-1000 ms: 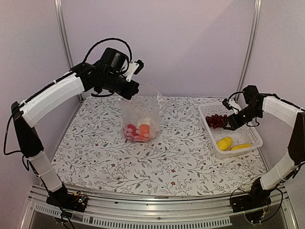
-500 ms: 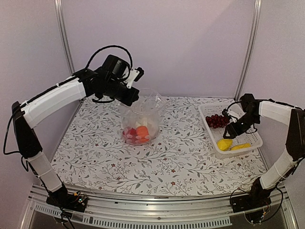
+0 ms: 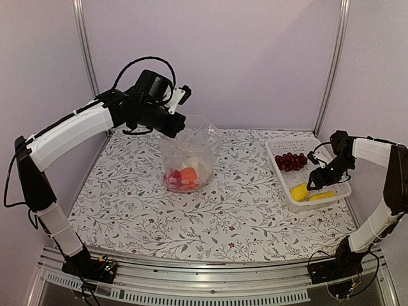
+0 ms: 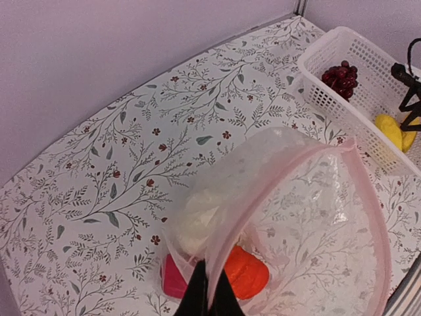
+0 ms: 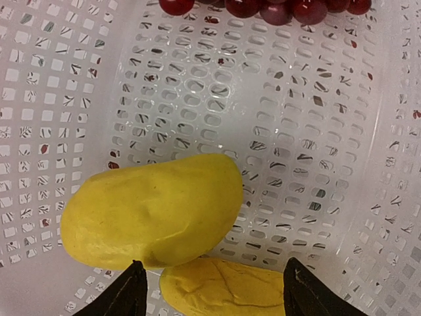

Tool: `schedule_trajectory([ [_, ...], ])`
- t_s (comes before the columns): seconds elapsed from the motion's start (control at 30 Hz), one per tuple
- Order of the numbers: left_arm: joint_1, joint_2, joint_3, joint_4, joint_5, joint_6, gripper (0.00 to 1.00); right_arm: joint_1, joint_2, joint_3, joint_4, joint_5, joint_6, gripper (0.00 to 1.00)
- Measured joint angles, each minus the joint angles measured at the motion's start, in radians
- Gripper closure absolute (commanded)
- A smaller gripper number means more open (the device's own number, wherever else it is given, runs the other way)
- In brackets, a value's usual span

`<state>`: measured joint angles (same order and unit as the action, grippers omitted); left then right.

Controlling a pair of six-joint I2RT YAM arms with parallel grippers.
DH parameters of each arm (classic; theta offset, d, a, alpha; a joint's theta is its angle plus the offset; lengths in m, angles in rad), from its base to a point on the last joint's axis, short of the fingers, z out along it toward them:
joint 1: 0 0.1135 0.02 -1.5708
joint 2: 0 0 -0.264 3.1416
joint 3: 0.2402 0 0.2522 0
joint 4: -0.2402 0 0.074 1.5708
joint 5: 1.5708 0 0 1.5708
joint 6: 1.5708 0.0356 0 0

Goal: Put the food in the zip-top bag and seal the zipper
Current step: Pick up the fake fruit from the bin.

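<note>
The clear zip-top bag (image 3: 189, 153) hangs upright at mid-table. My left gripper (image 3: 179, 125) is shut on its pink-edged mouth rim (image 4: 276, 171), which gapes open; the black fingertips (image 4: 197, 293) pinch the film. Inside lie a white cauliflower (image 4: 197, 214), an orange piece (image 4: 247, 273) and a red pepper (image 4: 172, 280). My right gripper (image 3: 313, 185) stands open low in the white basket (image 3: 338, 191), its jaws straddling the yellow banana (image 5: 223, 289) just below the yellow lemon-like piece (image 5: 151, 210). The dark red grapes (image 5: 263, 8) rest at the basket's far end.
The white mesh basket (image 4: 342, 108) sits at the table's right side, close to the right wall post (image 3: 331, 64). The floral tablecloth (image 3: 210, 217) covers the table. A purple back wall stands behind the bag.
My right gripper has moved from beside the grapes toward the near end of the basket, over the yellow pieces, with its jaws spreading wider. The left arm shifted slightly with the bag.
</note>
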<state>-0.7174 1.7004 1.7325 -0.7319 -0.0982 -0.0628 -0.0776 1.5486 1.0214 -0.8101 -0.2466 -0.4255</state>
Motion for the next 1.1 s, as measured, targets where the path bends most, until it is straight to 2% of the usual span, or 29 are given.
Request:
schedule_trajectory([
  [0.43,0.000,0.000,-0.002,-0.003,0.015,-0.003,1.00,-0.019,0.048,0.000,-0.030,-0.051,0.000,0.20],
  [0.67,0.000,0.000,-0.014,0.004,0.024,-0.010,1.00,-0.021,0.118,0.017,-0.055,-0.133,-0.005,0.18],
  [1.1,0.000,0.000,-0.034,0.039,0.038,-0.040,1.00,-0.021,0.232,0.160,-0.064,-0.327,-0.017,0.20],
])
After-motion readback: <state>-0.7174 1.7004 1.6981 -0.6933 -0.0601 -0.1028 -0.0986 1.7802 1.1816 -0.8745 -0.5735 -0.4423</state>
